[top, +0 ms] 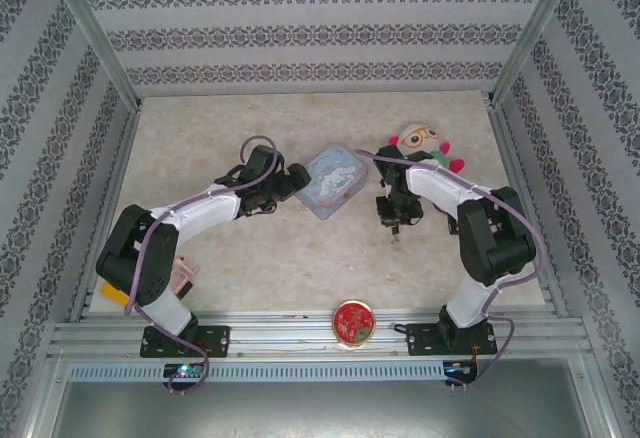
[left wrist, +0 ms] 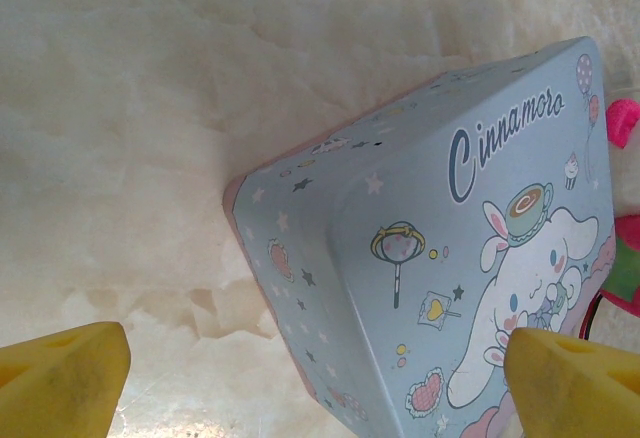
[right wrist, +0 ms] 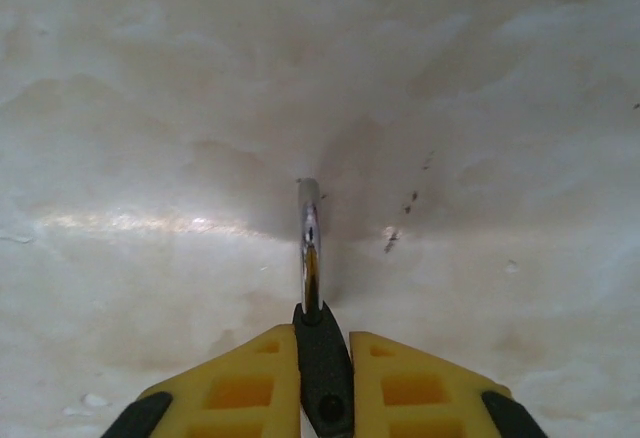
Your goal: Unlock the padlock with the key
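Padlock point(right wrist: 318, 353) sits clamped in the right gripper point(right wrist: 322, 336), shackle pointing to twelve o'clock over the table point(right wrist: 150, 108). Left gripper point(left wrist: 315, 368) gapes wide, blue tin point(left wrist: 450, 238) at its one o'clock.

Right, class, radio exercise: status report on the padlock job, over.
Right gripper shut on padlock, shackle pointing out ahead. Left gripper open over corner of blue tin. Tin between the two arms.

The padlock point(right wrist: 317, 318) is seen edge-on. Its small dark body is pinched between the right gripper's point(right wrist: 322, 353) yellow fingers point(right wrist: 250, 388), and its thin silvery shackle points straight out beyond the fingertips, glinting.
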Controlling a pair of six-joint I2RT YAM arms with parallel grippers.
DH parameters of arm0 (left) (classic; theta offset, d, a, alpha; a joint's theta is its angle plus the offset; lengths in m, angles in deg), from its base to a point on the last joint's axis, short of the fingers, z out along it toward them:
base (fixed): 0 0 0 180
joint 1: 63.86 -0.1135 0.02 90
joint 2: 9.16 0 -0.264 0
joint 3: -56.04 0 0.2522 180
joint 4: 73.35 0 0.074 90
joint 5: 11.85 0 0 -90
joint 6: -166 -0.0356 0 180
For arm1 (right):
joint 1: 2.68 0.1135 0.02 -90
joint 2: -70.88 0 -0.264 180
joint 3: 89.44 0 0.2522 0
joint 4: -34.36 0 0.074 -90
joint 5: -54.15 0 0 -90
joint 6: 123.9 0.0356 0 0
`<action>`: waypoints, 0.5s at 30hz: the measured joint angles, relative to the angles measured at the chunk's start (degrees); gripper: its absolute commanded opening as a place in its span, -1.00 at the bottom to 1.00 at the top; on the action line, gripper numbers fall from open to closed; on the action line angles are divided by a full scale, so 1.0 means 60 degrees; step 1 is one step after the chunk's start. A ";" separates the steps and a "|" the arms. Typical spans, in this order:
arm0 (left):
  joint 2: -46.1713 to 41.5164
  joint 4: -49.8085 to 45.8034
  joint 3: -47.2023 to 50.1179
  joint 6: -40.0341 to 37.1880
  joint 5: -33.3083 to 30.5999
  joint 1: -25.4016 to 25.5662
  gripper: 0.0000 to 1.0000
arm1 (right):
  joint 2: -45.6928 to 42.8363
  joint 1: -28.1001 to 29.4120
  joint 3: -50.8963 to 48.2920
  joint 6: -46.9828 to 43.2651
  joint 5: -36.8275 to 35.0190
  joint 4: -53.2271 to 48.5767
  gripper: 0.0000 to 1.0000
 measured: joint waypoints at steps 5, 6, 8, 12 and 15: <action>0.0000 0.0000 0.0000 -0.0004 0.0000 0.0000 0.93 | 0.0408 0.0168 0.0313 0.0040 -0.0488 -0.0226 -0.58; 0.0000 0.0000 0.0000 -0.0004 0.0000 0.0000 0.93 | 0.0503 0.0233 0.0386 0.0069 -0.0557 -0.0240 -0.54; 0.0000 0.0000 0.0000 -0.0004 0.0000 0.0000 0.94 | 0.0681 0.0382 0.0503 0.0102 -0.0619 -0.0255 -0.45; 0.0000 0.0000 0.0000 -0.0004 0.0000 -0.0011 0.94 | 0.0929 0.0820 0.0743 0.0288 -0.0659 -0.0262 -0.38; 0.0000 0.0000 0.0000 -0.0004 0.0000 -0.0018 0.94 | 0.0947 0.1129 0.0907 0.0437 -0.0659 -0.0302 -0.35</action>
